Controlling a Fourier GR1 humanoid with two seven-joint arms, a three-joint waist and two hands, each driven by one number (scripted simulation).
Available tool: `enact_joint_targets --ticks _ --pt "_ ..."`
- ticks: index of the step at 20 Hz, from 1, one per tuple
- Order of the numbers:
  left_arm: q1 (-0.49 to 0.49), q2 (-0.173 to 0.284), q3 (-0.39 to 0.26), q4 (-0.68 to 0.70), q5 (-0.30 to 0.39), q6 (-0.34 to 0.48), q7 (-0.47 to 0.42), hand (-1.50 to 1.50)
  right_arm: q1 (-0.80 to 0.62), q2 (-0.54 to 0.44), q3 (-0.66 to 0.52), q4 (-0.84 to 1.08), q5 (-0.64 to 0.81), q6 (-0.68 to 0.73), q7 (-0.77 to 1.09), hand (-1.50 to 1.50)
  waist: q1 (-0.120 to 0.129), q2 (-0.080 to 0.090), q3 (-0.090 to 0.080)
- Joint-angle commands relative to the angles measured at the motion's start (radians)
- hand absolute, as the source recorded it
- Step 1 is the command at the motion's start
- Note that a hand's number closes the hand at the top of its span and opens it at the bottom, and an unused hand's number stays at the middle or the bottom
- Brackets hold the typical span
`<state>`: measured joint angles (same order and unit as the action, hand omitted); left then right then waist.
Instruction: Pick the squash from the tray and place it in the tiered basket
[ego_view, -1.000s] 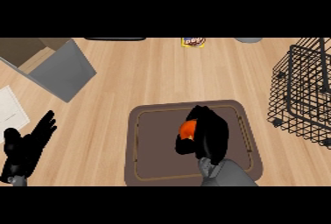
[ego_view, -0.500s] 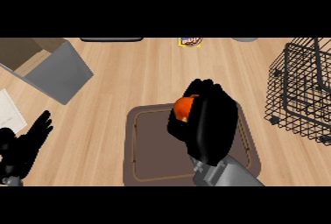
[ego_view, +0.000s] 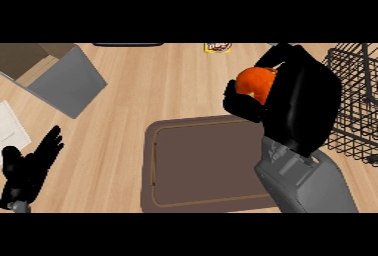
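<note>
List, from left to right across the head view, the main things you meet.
Left hand → brown tray → orange squash, held in the right hand → wire basket.

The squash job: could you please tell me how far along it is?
Pickup looks done: the squash is off the tray, held in the right hand. In hand: carrying it toward the wire basket. Left: placing it inside. The left hand rests open at the lower left.

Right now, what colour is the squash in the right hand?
Orange; the squash shows best in the head view, held by the right hand.
</note>
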<state>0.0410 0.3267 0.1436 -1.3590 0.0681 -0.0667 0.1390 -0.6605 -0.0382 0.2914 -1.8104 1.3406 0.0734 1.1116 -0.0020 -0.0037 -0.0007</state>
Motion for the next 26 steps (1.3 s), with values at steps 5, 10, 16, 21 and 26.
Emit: enact_joint_targets --ticks 5,10,16,21,26 --pt "-0.012 0.014 0.020 -0.008 0.002 -0.020 0.029 0.00 -0.102 -0.152 -0.293 0.166 -0.101 -0.002 -0.155 1.50 0.008 0.005 0.001" --pt "0.017 -0.027 0.008 -0.018 -0.013 -0.007 -0.005 0.00 -0.090 -0.216 -0.403 0.272 -0.200 -0.135 -0.312 1.50 0.010 0.005 0.001" --pt "0.011 0.031 0.066 0.028 0.020 -0.064 -0.040 0.00 -0.130 -0.279 -0.563 0.414 -0.401 -0.257 -0.507 1.50 0.013 0.006 0.001" --pt "0.031 -0.007 0.018 -0.040 -0.014 -0.047 0.001 0.00 -0.221 -0.384 -0.655 0.678 -0.482 -0.300 -0.660 1.50 0.023 0.009 0.001" --pt "-0.034 -0.027 0.008 0.008 -0.037 -0.013 0.012 0.00 -0.162 -0.524 -0.440 0.735 -0.170 -0.195 -0.646 1.50 0.009 0.013 -0.004"
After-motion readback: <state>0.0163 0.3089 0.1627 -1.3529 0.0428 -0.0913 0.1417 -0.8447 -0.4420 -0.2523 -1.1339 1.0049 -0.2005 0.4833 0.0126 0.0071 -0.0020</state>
